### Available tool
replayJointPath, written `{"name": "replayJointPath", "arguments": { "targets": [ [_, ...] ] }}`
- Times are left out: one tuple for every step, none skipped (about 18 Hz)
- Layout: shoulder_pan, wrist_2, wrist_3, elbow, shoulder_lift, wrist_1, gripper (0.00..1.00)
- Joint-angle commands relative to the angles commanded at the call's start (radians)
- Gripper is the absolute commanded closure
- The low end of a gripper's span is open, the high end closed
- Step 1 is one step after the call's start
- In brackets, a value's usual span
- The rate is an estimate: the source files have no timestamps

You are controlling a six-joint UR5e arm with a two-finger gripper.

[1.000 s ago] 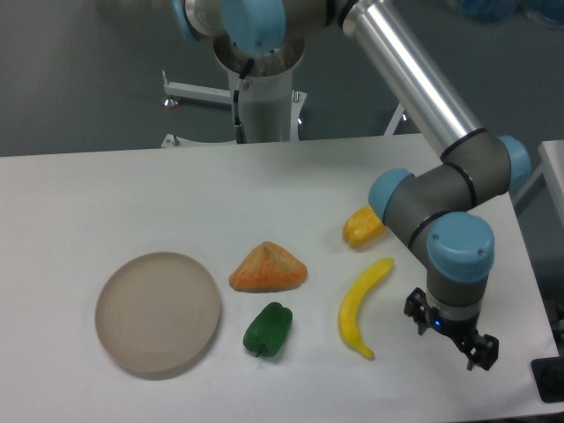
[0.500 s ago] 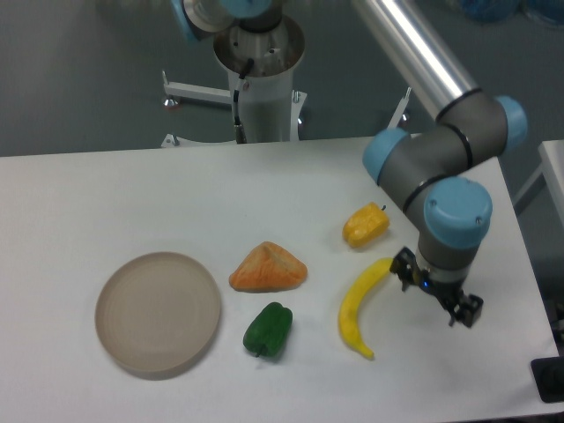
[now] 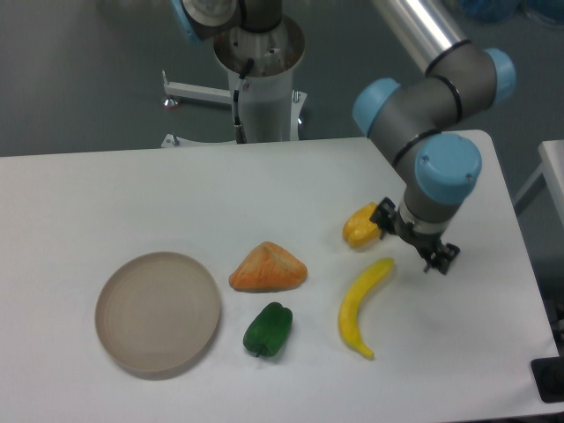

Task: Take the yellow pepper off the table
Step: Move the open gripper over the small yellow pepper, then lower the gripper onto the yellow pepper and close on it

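Yellow pepper (image 3: 360, 226): small, stubby, lumpy, glossy yellow-orange plastic look; lies on the table right of centre, its right end partly covered by the gripper.
Gripper (image 3: 413, 238): black, 2 fingers spread apart, nothing between them. One finger sits at the pepper's right end, the other lower right over bare tabletop; can't tell if the near finger touches the pepper.
Arm (image 3: 429, 110): grey jointed segments w/ light-blue round caps, plus a shiny silver tube running up to the top edge. Wrist points down over the pepper's right side.
Table (image 3: 106, 203): big flat white top, smooth matte, rounded corner at upper right.
Banana (image 3: 361, 307): long, curved, bright yellow, smooth; lies just below the pepper, upper tip near the gripper, lower tip pointing toward the front edge.
Orange wedge (image 3: 268, 267): larger lump, roughly triangular, streaky orange surface w/ paler patches; mid-table, left of the pepper, well apart from it.
Green pepper (image 3: 268, 330): small, blocky, dark glossy green, lobed; just below the wedge, left of the banana.
Plate (image 3: 159, 311): round, shallow, beige-grey, matte, low raised rim; left of the green pepper, nothing on it.
Pedestal (image 3: 263, 84): white cylinder behind the table's far edge, carrying the arm's base; black cable down its front.
Floor behind: dark grey, w/ white metal frame legs by the pedestal.
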Motion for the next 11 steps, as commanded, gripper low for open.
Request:
{"name": "replayJointPath", "arguments": {
  "targets": [
    [-0.002,0.009,0.003,-0.035,0.009,0.006,0.00],
    [-0.003,0.018,0.018,-0.061,0.018,0.008,0.00],
    [-0.006,0.031,0.040,-0.078,0.023,0.011,0.00],
    [-0.008,0.044,0.054,-0.092,0.023,0.011,0.00],
    [-0.008,0.060,0.063,-0.108,0.025,0.011,0.00],
    [-0.009,0.078,0.075,-0.121,0.025,0.015,0.00],
    [-0.009,0.087,0.083,-0.128,0.025,0.018,0.00],
    [-0.009,0.089,0.090,-0.128,0.025,0.021,0.00],
    [-0.008,0.089,0.097,-0.131,0.025,0.020,0.00],
    [-0.009,0.091,0.101,-0.138,0.025,0.018,0.00],
    [-0.011,0.091,0.104,-0.154,0.028,0.021,0.00]
  ]
}}
